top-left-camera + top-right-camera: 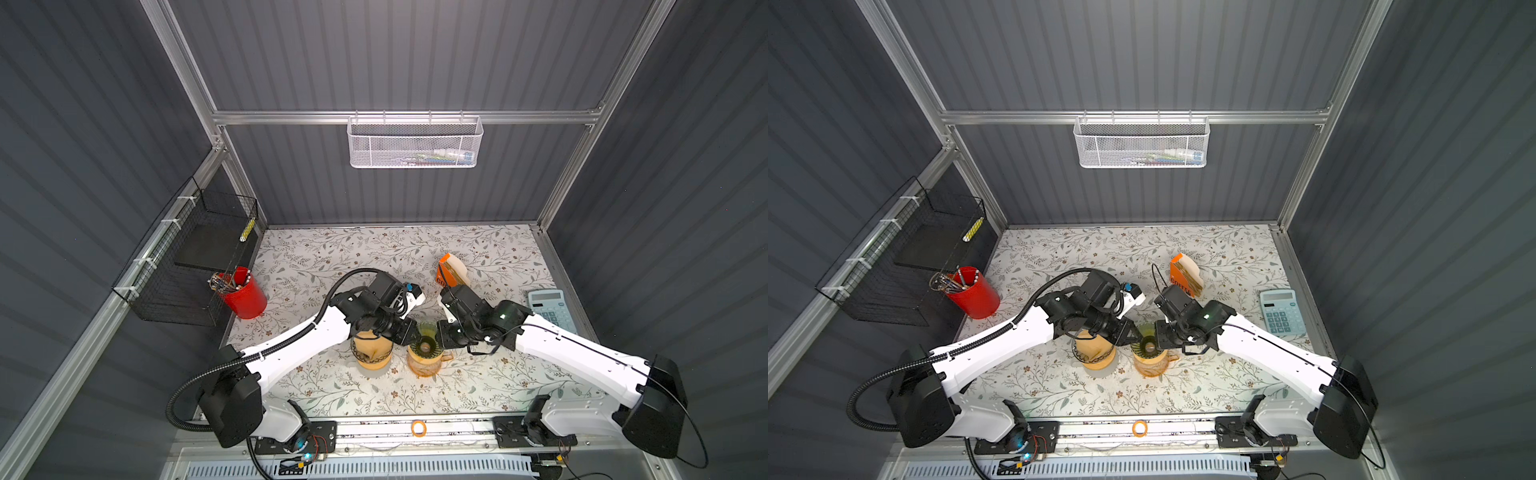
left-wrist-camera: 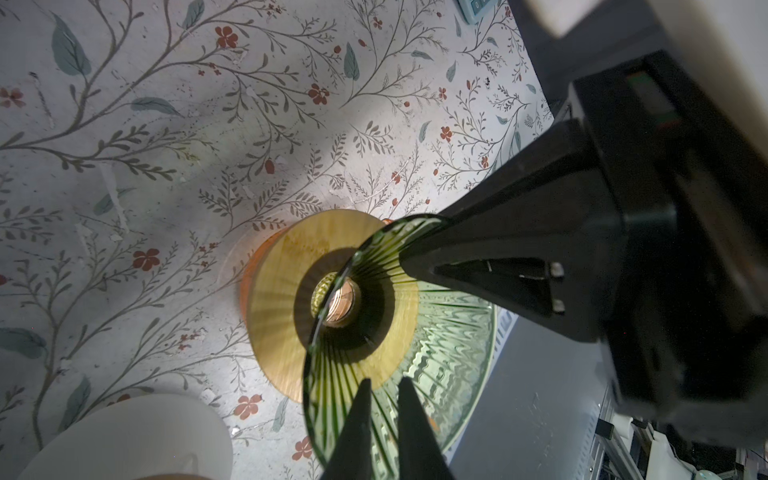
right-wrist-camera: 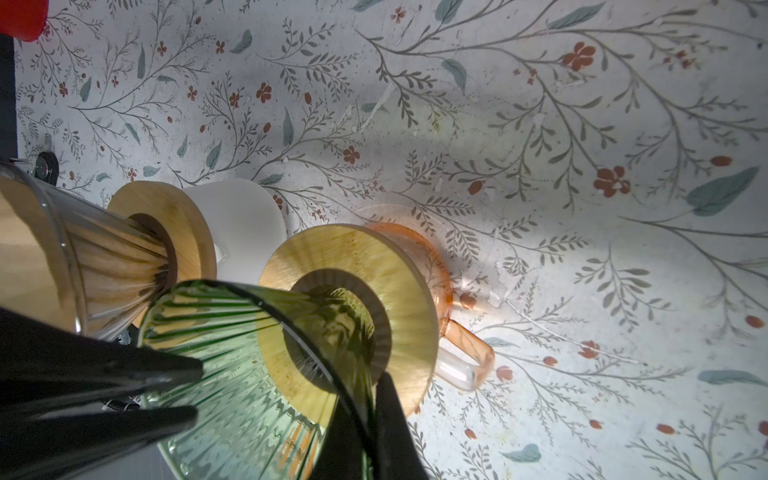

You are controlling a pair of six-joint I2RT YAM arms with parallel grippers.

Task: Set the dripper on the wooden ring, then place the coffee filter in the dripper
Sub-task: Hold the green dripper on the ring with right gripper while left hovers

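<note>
Left wrist view showed left jaws still closing and right jaws pinched shut on the dripper (image 2: pixel 449 345) rim; it wanted holding level, centred over the mug (image 3: pixel 436 262), without squeezing the glass.

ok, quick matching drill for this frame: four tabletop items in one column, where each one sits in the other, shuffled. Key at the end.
Items
1. green dripper
2. calculator
3. red cup
4. orange filter box

Places
a. far right, lying flat
b. on the glass mug
c. furthest back
d. far left

Pairs: 1-b, 2-a, 3-d, 4-c
</note>
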